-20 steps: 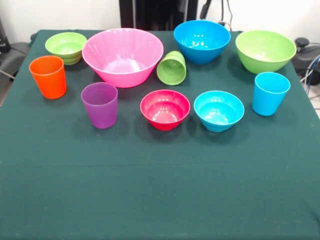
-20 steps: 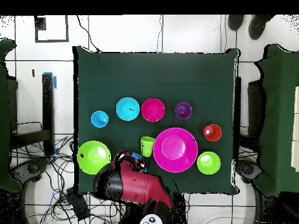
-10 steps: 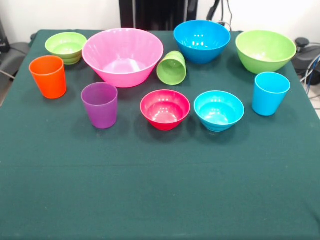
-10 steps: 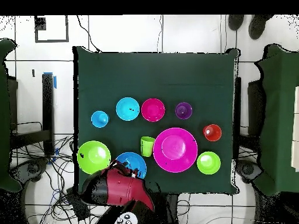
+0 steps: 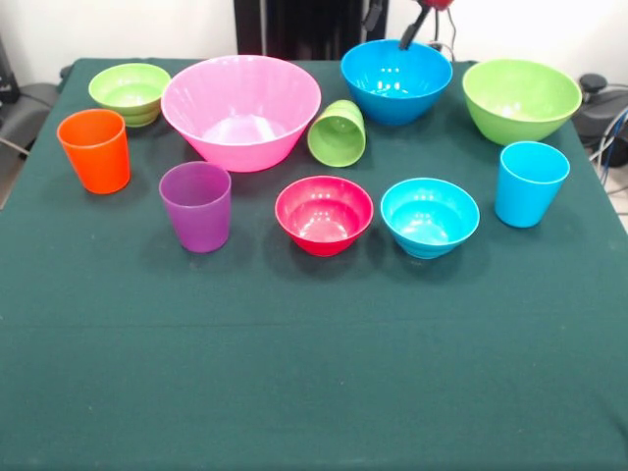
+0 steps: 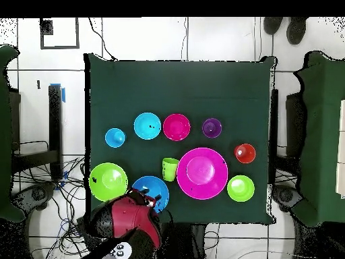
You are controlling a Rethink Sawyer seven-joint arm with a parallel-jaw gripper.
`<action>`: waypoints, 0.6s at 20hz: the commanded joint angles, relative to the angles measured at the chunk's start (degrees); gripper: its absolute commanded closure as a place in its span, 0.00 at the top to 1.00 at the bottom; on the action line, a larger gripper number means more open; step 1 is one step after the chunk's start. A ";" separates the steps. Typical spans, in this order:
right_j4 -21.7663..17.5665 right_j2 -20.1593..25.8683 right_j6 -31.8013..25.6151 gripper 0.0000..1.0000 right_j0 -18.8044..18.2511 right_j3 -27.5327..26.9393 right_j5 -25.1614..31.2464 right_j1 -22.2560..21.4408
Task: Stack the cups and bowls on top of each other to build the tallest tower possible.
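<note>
All pieces sit apart on the green cloth, none inside another. The big pink bowl (image 5: 240, 108) (image 6: 202, 173) stands at the back. Beside it the light green cup (image 5: 337, 133) (image 6: 170, 168) lies tipped, mouth toward the front. The blue bowl (image 5: 395, 78) (image 6: 151, 190) and green bowl (image 5: 521, 98) are at the back right, the small green bowl (image 5: 129, 90) at the back left. In front stand the orange cup (image 5: 94, 149), purple cup (image 5: 196, 206), red bowl (image 5: 324, 213), light blue bowl (image 5: 429, 216) and light blue cup (image 5: 530, 183). The gripper's dark fingers and a bit of its red body show above the blue bowl's far rim.
In the overhead view the red arm (image 6: 128, 219) hangs over the table edge and the blue bowl. Cables lie on the floor by the table's corner (image 6: 67, 195). The front half of the cloth (image 5: 314, 373) holds no objects.
In the overhead view the red arm has shifted left, uncovering more of the blue bowl. A red part now shows at the top of the front view. No cup or bowl moved.
</note>
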 commanded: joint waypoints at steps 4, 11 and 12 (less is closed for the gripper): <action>1.08 7.22 4.09 1.00 -1.91 -10.46 8.63 -1.72; 4.20 10.50 7.40 1.00 -1.54 -12.46 12.10 -3.17; 4.31 10.36 7.57 1.00 -1.34 -12.65 12.64 -3.30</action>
